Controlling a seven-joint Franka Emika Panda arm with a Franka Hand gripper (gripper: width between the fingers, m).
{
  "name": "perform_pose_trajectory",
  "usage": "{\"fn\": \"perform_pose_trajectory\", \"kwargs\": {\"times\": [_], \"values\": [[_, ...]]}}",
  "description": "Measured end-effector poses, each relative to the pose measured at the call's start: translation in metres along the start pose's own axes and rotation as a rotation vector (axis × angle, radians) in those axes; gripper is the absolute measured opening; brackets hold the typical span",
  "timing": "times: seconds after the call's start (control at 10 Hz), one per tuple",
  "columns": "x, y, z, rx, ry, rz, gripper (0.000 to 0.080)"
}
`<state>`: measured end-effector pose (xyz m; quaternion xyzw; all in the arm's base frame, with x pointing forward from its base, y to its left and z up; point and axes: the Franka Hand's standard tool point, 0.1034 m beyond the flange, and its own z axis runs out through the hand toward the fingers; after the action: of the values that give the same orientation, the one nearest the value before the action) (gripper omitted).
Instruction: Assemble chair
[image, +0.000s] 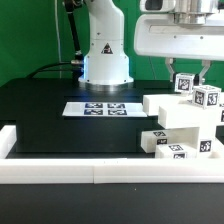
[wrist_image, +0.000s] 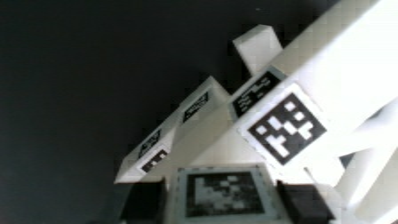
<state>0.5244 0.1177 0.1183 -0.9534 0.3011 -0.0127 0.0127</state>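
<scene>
The gripper (image: 190, 75) was positioned over the chair (image: 185, 125) at the exterior view's right of the bench (image: 50, 115); its jaws were clamped on a small tagged cube (image: 186, 83).

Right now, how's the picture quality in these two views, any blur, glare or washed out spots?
Exterior view: evenly lit, but the white chair pieces and the border rail are nearly washed out against the black table; the tags stay readable. Wrist view: dim, soft and grainy, with the near tagged piece blurred and the background almost black.
</scene>
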Motion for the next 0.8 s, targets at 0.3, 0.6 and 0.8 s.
{"fn": "perform_pose_trajectory", "kwargs": {"times": [0.3, 0.6, 0.8], "values": [[-0.0018, -0.0017, 0.0001, 0.007, -0.007, 0.174, 0.0290], [-0.0043, -0.0041, 0.0001, 0.015, -0.018, 0.368, 0.0290], [-0.0051, -0.0048, 0.0002, 0.018, -0.023, 0.396, 0.0290]]}}
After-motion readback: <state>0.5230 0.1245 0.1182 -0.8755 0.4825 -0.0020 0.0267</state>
